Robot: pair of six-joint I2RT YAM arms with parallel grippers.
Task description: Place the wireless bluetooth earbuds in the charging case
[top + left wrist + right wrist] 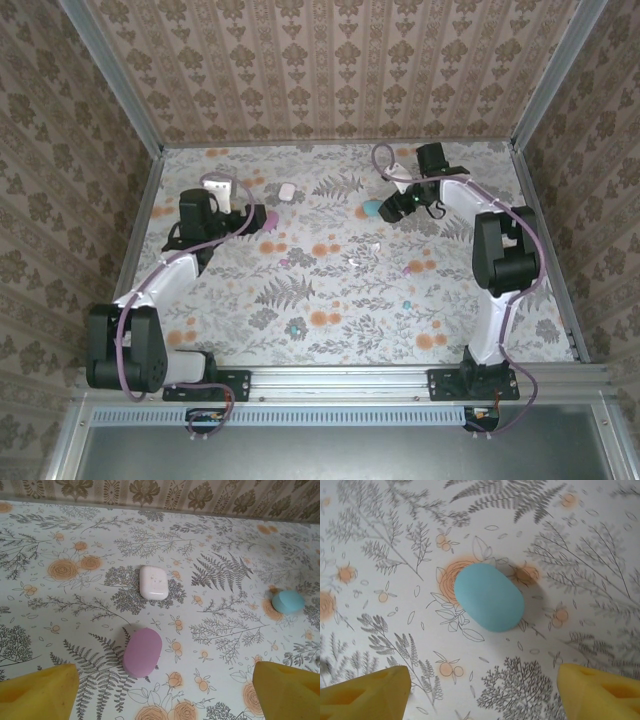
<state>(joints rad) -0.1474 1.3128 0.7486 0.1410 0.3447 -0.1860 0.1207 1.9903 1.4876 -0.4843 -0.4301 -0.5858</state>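
Observation:
Three shut pebble-shaped charging cases lie toward the back of the floral table: pink (268, 218), white (287, 191) and teal (371, 209). My left gripper (243, 218) hovers just left of the pink case (142, 651), open, its yellow fingers (37, 690) wide apart and empty; the white case (153, 582) lies beyond. Just above the teal case (489, 604) my right gripper (482, 695) is open, holding nothing. Tiny earbuds lie loose mid-table: two white ones (376, 246), two pink ones (407, 268), two teal ones (295, 327).
Patterned walls with metal corner posts close in the table on the left, back and right. The teal case (288, 601) sits off to the right in the left wrist view. A metal rail (340, 378) runs along the near edge.

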